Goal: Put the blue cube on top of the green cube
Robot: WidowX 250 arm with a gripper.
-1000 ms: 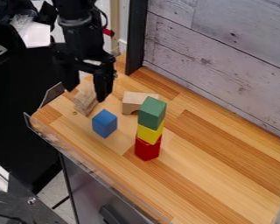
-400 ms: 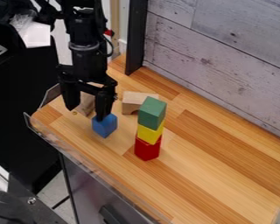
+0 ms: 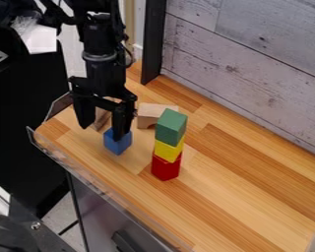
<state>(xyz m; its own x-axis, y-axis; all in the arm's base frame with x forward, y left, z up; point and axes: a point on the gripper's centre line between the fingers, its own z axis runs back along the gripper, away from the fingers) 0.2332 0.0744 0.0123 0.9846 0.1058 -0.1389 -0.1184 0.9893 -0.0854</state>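
The gripper [image 3: 102,133] has edged down and rightward in view to the blue cube, its jaws well apart and holding nothing; a grasp seems near, stacking still ahead. One blue cube [image 3: 118,148] lies at the right-hand jaw, partly covered. Beyond the jaws are one plain wooden block [image 3: 102,119] and one arched block [image 3: 149,114]. Farther right, one green cube [image 3: 170,128] tops one yellow [image 3: 167,150] and one red cube [image 3: 165,169]

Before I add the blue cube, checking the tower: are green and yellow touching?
Touching: the camera view shows the green cube resting directly on the yellow cube.
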